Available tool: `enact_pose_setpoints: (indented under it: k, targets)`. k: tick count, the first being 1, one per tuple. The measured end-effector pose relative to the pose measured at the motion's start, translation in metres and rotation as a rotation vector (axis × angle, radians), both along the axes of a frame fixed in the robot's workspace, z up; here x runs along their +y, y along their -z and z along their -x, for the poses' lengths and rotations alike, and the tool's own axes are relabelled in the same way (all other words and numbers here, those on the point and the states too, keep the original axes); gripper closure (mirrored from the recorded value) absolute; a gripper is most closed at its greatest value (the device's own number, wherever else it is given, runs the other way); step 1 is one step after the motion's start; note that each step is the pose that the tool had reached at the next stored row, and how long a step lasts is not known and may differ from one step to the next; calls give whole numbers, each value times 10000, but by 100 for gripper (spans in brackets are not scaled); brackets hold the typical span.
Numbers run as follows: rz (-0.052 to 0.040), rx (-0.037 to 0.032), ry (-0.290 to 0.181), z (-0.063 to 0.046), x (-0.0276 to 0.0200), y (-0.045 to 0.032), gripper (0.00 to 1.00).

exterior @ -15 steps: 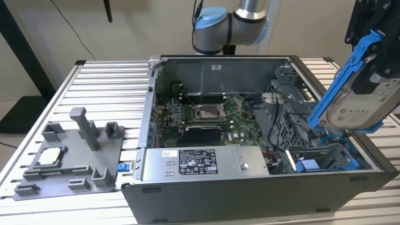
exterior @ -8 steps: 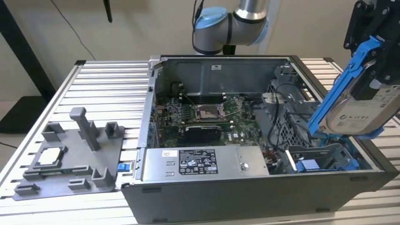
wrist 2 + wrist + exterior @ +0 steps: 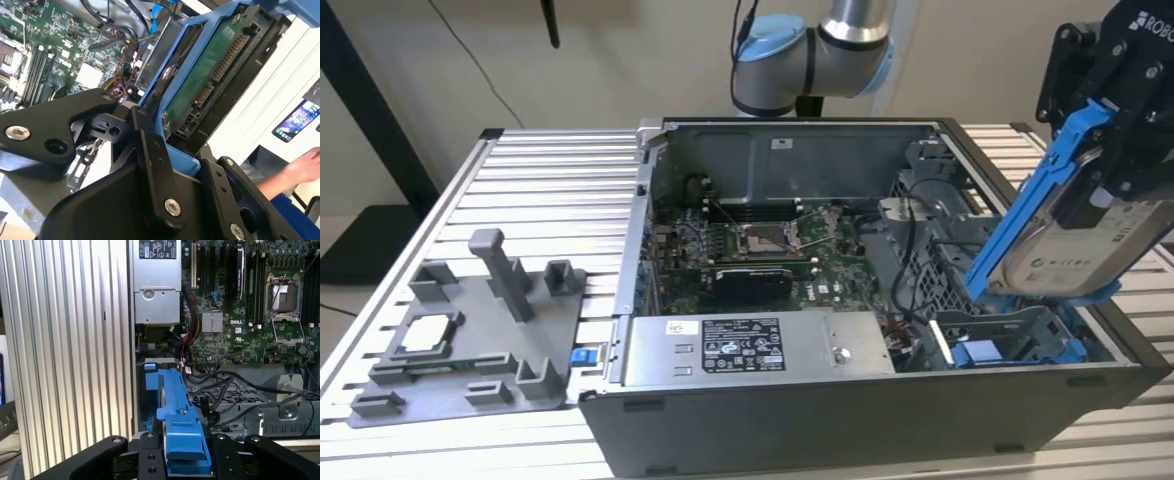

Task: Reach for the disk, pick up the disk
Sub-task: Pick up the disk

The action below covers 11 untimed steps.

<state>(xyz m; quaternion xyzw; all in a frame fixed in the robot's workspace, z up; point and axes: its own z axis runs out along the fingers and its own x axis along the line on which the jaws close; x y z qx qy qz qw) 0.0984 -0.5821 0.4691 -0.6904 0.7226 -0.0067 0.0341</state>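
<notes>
The disk (image 3: 1070, 252), a silver drive with a white label in bright blue carrier rails, hangs tilted above the open computer case (image 3: 854, 425) at the exterior view's right. My gripper (image 3: 1118, 185) is shut on its upper end, and the disk is clear of the drive bay below. In the second wrist view the disk's green circuit board (image 3: 210, 75) and blue rail sit between my black fingers (image 3: 152, 155). In the first wrist view the blue rail (image 3: 175, 405) runs out from between the fingers (image 3: 150, 455).
Under the disk, a blue bracket (image 3: 981, 352) sits in the grey drive cage among cables. A grey tray (image 3: 467, 345) with a small silver chip (image 3: 427, 335) lies at the exterior view's left. A person's hand (image 3: 300, 170) is near a phone (image 3: 295, 120).
</notes>
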Motion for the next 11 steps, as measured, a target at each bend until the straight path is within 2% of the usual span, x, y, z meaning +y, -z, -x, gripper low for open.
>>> enact_pose_setpoints:
  k: [11]
  targets:
    - [0, 0, -20, 1, 0, 200, 100]
